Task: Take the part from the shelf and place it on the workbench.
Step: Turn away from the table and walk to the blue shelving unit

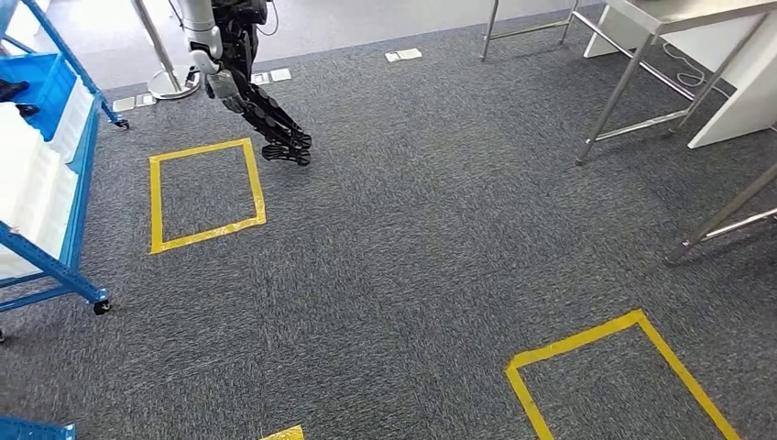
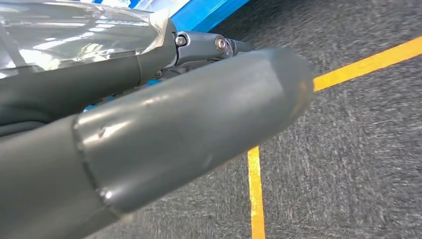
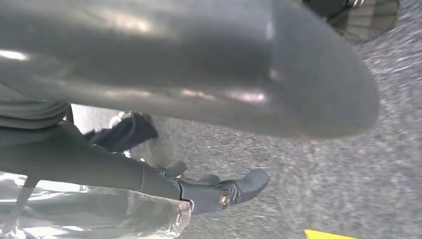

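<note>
Another robot stands in the upper left of the head view, beside a yellow tape square on the grey carpet. My left hand's dark fingers are loose and empty. At the left edge stands the blue shelf, and a small dark thing in its blue bin may be the part. The steel workbench is at the upper right, well apart from the shelf. My right hand is over the carpet, but I cannot tell whether it is clenched or released.

Shelf cut off at the left edge; workbench cropped at top right.
</note>
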Tool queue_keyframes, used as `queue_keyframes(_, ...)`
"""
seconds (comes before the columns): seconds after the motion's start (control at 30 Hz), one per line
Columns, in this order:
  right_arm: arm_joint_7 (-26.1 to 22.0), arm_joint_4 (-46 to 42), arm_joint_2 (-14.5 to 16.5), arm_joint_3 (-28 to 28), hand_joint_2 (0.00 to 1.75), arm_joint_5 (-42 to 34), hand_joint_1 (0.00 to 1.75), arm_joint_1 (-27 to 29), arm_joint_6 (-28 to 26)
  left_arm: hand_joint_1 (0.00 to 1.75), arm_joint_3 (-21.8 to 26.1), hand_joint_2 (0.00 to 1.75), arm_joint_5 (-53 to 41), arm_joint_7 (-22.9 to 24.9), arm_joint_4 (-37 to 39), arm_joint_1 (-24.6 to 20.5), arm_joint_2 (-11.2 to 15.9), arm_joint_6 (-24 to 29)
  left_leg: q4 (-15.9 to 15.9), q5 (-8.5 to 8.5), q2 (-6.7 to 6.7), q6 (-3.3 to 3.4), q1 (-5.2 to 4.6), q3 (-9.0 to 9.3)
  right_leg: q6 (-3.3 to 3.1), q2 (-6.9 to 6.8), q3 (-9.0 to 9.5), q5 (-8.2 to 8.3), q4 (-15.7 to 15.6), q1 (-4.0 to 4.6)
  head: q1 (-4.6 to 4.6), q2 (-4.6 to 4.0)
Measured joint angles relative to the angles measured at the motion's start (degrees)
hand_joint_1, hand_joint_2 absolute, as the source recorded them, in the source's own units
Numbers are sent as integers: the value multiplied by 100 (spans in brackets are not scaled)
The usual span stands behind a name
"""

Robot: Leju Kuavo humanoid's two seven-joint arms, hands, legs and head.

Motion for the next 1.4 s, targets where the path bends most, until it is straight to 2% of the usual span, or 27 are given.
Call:
queue_keyframes(0.07,-6,0,15,-11,0,-64,0,12,-49,0,-4,0,-68,11,0,2,5,-1,2,5,-93,-71,-6,-16,-77,54,64,83,-204,25,-4,0)
queue_keyframes(0.13,-14,0,46,-48,0,-132,0,26,-140,0,-21,0,-165,13,0,13,24,-15,9,5,-110,-140,14,-50,-167,-50,102,119,-225,17,-8,0)
queue_keyframes(0.2,-35,0,92,-112,0,-210,0,64,-219,0,-79,0,-286,13,0,15,52,-37,288,-185,114,-195,19,-188,-272,-167,137,159,-263,-12,-28,0)
queue_keyframes(0.27,-62,0,135,-181,0,-286,0,125,-246,0,-164,0,-411,10,0,6,77,-54,987,-574,385,-244,34,-512,-343,-303,140,161,-273,7,-45,0)
queue_keyframes(0.3,-69,1,148,-218,0,-317,0,155,-246,0,-208,0,-465,4,0,4,87,-67,1356,-727,439,-269,49,-691,-356,-379,140,155,-273,21,-48,0)
queue_keyframes(0.33,-69,1,156,-254,0,-345,0,175,-246,0,-245,0,-504,-2,0,4,96,-78,1589,-787,469,-291,68,-806,-363,-454,139,149,-273,30,-46,0)
queue_keyframes(0.37,-69,1,158,-289,0,-365,0,186,-247,0,-278,0,-528,-8,-1,6,106,-89,1605,-736,495,-309,87,-813,-366,-519,139,143,-272,34,-49,0)
queue_keyframes(0.43,-69,1,167,-341,0,-385,0,191,-249,0,-324,0,-545,-18,-2,7,131,-99,1021,-411,619,-326,124,-495,-352,-630,158,124,-271,35,-49,0)
queue_keyframes(0.47,-69,0,170,-361,0,-390,0,192,-251,0,-347,0,-547,-21,-3,1,137,-100,617,-267,770,-321,125,-272,-328,-676,171,105,-265,54,-54,0)
queue_keyframes(0.53,-69,0,177,-391,0,-396,0,194,-256,0,-392,0,-551,-27,-5,-17,144,-102,129,-138,957,-272,106,-1,-258,-762,186,60,-261,100,-40,0)
queue_keyframes(0.57,-69,0,179,-403,0,-397,0,193,-261,0,-409,0,-553,-29,-5,-24,145,-103,69,-144,973,-237,81,25,-225,-810,200,44,-265,119,-28,0)
queue_keyframes(0.63,-68,0,186,-419,0,-409,0,180,-278,0,-424,0,-555,-56,-7,-25,152,-104,36,-118,835,-146,54,23,-158,-892,232,20,-266,113,-10,0)
queue_keyframes(0.7,-52,0,193,-441,0,-424,0,175,-296,0,-426,0,-558,-126,-8,-25,156,-124,-26,-59,712,-43,54,39,-134,-721,162,-131,-41,78,3,0)
queue_keyframes(0.77,-17,3,193,-464,0,-421,0,187,-303,0,-430,0,-581,-209,-10,-31,148,-201,-52,-23,577,19,52,38,-174,-417,-149,-461,635,42,22,0)
queue_keyframes(0.8,-3,4,193,-470,0,-408,0,196,-303,0,-435,0,-608,-232,-10,-32,142,-268,-50,-18,499,31,47,31,-184,-336,-350,-613,1034,35,23,0)
queue_keyframes(0.87,3,8,187,-475,0,-359,0,210,-303,0,-474,0,-722,-199,-9,-22,126,-441,-45,-17,338,33,36,27,-139,-283,-566,-667,1400,35,21,0)
queue_keyframes(0.9,-1,8,181,-475,0,-331,0,212,-303,0,-517,0,-821,-146,-9,-13,121,-539,-42,-17,259,31,34,31,-93,-266,-517,-550,1247,35,22,0)
queue_keyframes(0.97,-10,9,168,-475,0,-284,0,209,-301,0,-659,0,-1102,-6,-9,1,103,-740,-33,-14,114,15,31,34,-6,-108,-199,-185,473,9,26,0)
queue_keyframes(1.03,-21,13,165,-475,0,-250,0,205,-289,0,-837,0,-1353,123,-9,13,81,-890,-11,-17,0,-34,10,17,-19,78,17,59,-103,0,21,0)
queue_keyframes(1.07,-25,14,166,-475,0,-232,0,203,-281,0,-916,0,-1427,177,-9,25,70,-922,-5,-14,-44,-68,3,0,-56,122,46,95,-183,11,18,0)
queue_keyframes(1.1,-28,15,167,-475,0,-218,0,199,-275,0,-983,0,-1468,223,-9,42,59,-928,-4,-7,-86,-103,2,-11,-104,78,49,112,-184,34,14,0)
queue_keyframes(1.13,-28,15,168,-475,0,-206,0,197,-273,0,-1034,0,-1486,262,-9,62,50,-909,1,-5,-99,-132,16,-28,-148,27,61,128,-190,19,11,0)
queue_keyframes(1.2,-27,15,174,-475,0,-198,0,200,-272,0,-1092,0,-1453,305,-9,86,40,-824,177,-130,76,-183,25,-122,-238,-87,84,161,-215,-7,-2,0)
queue_keyframes(1.27,-27,15,178,-475,0,-193,0,213,-272,0,-1107,0,-1378,313,-9,85,31,-732,764,-476,355,-224,29,-396,-311,-227,88,165,-227,5,-25,0)
queue_keyframes(1.33,-28,15,173,-475,0,-186,0,227,-272,0,-1107,0,-1328,285,-9,86,13,-690,1454,-764,458,-263,51,-728,-346,-383,80,157,-226,35,-35,0)
queue_keyframes(1.37,-28,15,170,-475,0,-184,0,229,-273,0,-1106,0,-1315,269,-9,91,-2,-682,1584,-771,480,-275,61,-789,-354,-459,77,154,-225,42,-36,0)
queue_keyframes(1.4,-28,15,170,-475,0,-184,0,227,-275,0,-1105,0,-1309,260,-9,95,-15,-675,1505,-681,507,-283,71,-741,-354,-525,77,150,-225,44,-38,0)
